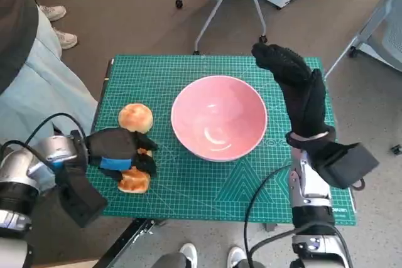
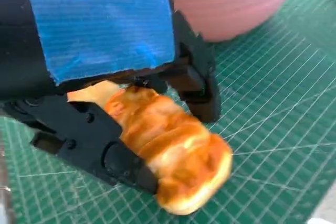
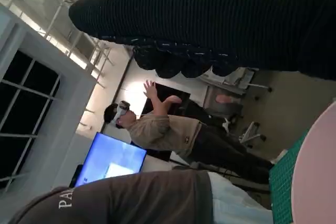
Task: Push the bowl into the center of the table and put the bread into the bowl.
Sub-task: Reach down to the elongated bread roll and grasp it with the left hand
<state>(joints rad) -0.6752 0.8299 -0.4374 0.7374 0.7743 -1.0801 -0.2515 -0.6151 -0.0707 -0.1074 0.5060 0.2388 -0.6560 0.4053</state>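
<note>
Your green gridded cutting mat [image 1: 188, 80] covers the table, and the smooth, round pink bowl [image 1: 219, 117] sits near its middle. Your right hand [image 1: 293, 80], in its knitted glove, stands just beside the bowl's far right rim, fingers extended and holding nothing. Your left hand [image 1: 122, 150] grips a glossy, golden-brown oblong bread roll [image 2: 173, 150] between its black fingers [image 2: 199, 85], low over the mat, left of the bowl. A second, round bun [image 1: 135, 117] lies just beyond that hand.
</note>
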